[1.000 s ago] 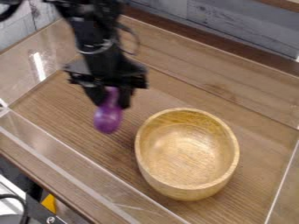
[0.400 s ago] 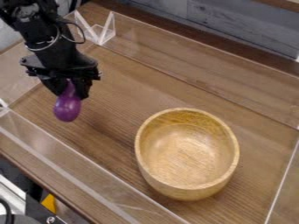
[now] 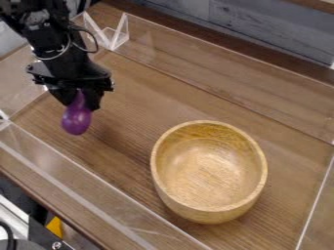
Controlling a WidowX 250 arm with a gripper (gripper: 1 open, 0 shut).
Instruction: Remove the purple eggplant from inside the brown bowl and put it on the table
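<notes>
Glossy bulbous purple eggplant (image 3: 77, 119) clenched in black hand (image 3: 77, 99), beside grainy wooden brown bowl (image 3: 209, 169).

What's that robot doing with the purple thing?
The robot's end effector is shut on a toy eggplant, which hangs from it over the table, near the left wall. The wooden bowl to the right is empty, so the eggplant is already out of it. The eggplant looks close to the tabletop, but the end effector has not let go of it yet.
</notes>
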